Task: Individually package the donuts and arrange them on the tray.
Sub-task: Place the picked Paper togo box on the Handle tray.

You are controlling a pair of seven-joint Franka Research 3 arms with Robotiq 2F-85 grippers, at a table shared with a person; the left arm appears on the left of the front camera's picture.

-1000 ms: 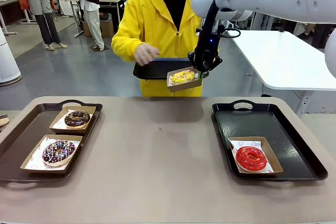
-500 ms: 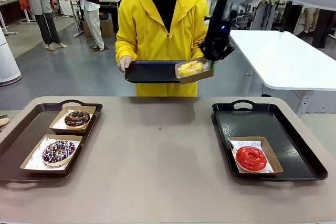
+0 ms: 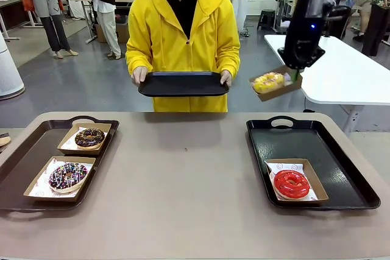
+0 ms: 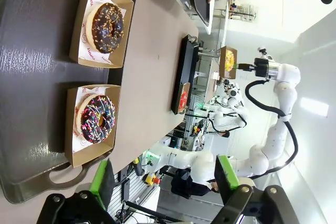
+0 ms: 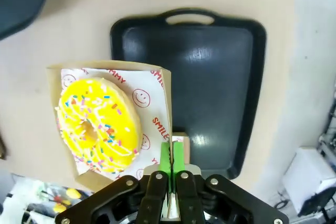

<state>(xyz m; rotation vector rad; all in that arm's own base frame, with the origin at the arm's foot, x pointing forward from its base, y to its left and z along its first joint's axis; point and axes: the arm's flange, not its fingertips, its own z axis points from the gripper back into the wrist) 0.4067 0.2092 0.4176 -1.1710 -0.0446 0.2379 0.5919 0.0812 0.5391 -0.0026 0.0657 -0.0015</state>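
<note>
My right gripper (image 3: pixel 297 67) is shut on the edge of a cardboard box (image 3: pixel 275 83) that carries the yellow sprinkled donut (image 3: pixel 268 81), held in the air beyond the black tray (image 3: pixel 292 141). From the right wrist, the green pads (image 5: pixel 166 157) pinch the box wall beside the yellow donut (image 5: pixel 98 125), with the black tray (image 5: pixel 210 77) below. A red donut (image 3: pixel 291 184) lies boxed on that tray's near left corner. On the brown tray (image 3: pixel 24 150) sit a chocolate donut (image 3: pixel 89 137) and a chocolate sprinkled donut (image 3: pixel 67 175). My left gripper (image 4: pixel 164 182) hangs open.
Across the table a person in a yellow hoodie holds an empty black tray (image 3: pixel 183 83) with both hands. A white table (image 3: pixel 329 71) stands behind my right arm. Bare tabletop (image 3: pixel 183 175) lies between the two trays.
My right gripper has swung right with the boxed yellow donut, off the person's tray and out over the far end of the black tray. The person now grips their tray with both hands.
</note>
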